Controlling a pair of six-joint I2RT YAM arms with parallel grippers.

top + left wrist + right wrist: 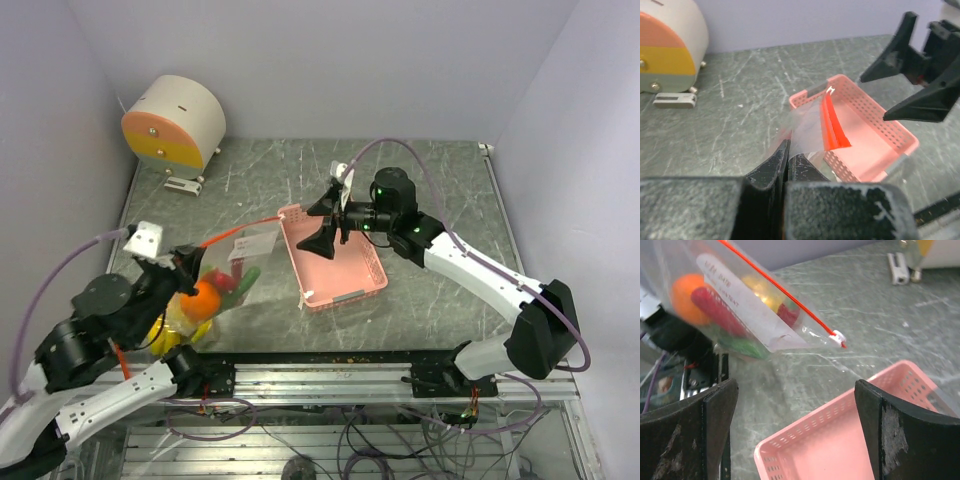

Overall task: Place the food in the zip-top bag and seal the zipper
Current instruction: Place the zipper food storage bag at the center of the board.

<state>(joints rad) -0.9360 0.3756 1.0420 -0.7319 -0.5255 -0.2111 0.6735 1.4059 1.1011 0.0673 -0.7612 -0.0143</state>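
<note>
L gripper [788, 162]: jaws clamped tight on clear film of the bag [235, 262]. R gripper [796, 390]: jaws spread wide, nothing between them, hanging over the tray [365, 285]. Bag hangs in the air over the table's [440, 190] front-left, just left of the tray. Inside it are an orange [203, 297], a red chili [715, 310], a banana [165, 330] and a green bit. Zipper [250, 225] runs along the bag's top edge, and its white slider end reaches the tray's far-left corner. Can't tell if it's sealed. Tray is pink, w/ no food in it. Round beige/orange device [172, 122] sits at far left, well apart.
</note>
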